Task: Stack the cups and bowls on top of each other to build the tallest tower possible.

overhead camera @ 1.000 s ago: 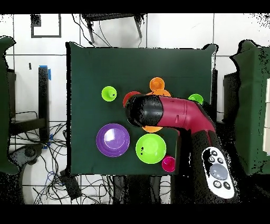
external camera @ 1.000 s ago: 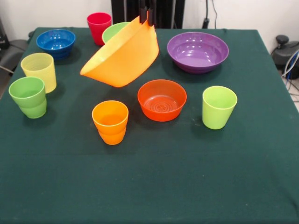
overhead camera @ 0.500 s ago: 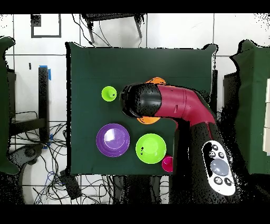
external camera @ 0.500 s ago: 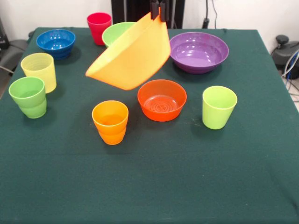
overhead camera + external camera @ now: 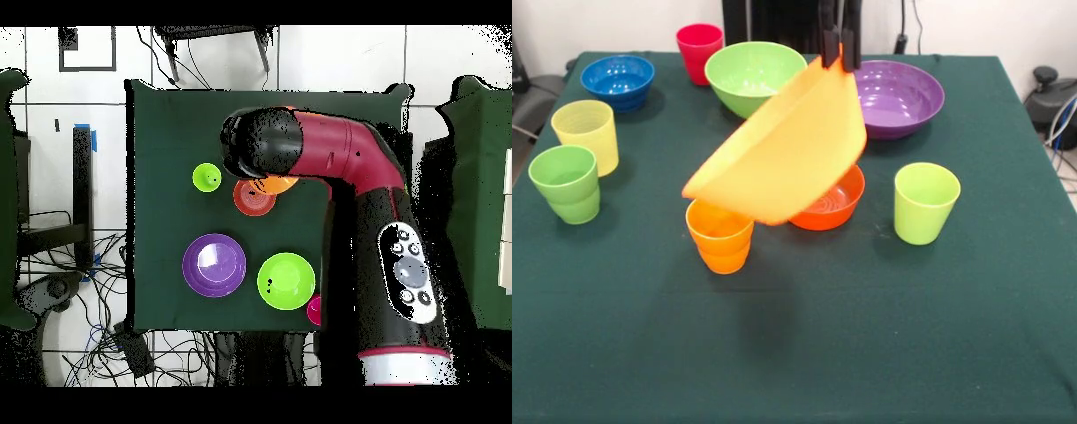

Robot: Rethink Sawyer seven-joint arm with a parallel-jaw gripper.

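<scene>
My gripper (image 5: 838,58) is shut on the rim of the large orange bowl (image 5: 781,150), which hangs tilted in the air over the small red-orange bowl (image 5: 834,204) and the orange cup (image 5: 720,240). The green bowl (image 5: 754,76), purple bowl (image 5: 899,95), blue bowl (image 5: 618,79) and red cup (image 5: 699,49) stand at the far side. The yellow cup (image 5: 586,132) and green cup (image 5: 566,183) stand left, the lime cup (image 5: 925,202) right. In the overhead view my arm (image 5: 320,160) hides the held bowl but for a sliver (image 5: 277,183).
The table (image 5: 803,353) has a dark green cloth. Overhead, the red-orange bowl (image 5: 253,197), lime cup (image 5: 207,178), purple bowl (image 5: 214,265) and green bowl (image 5: 286,281) show beside my arm.
My gripper has carried the large orange bowl toward the table's near side and to the right in the front view, uncovering the green bowl and covering part of the red-orange bowl and orange cup.
</scene>
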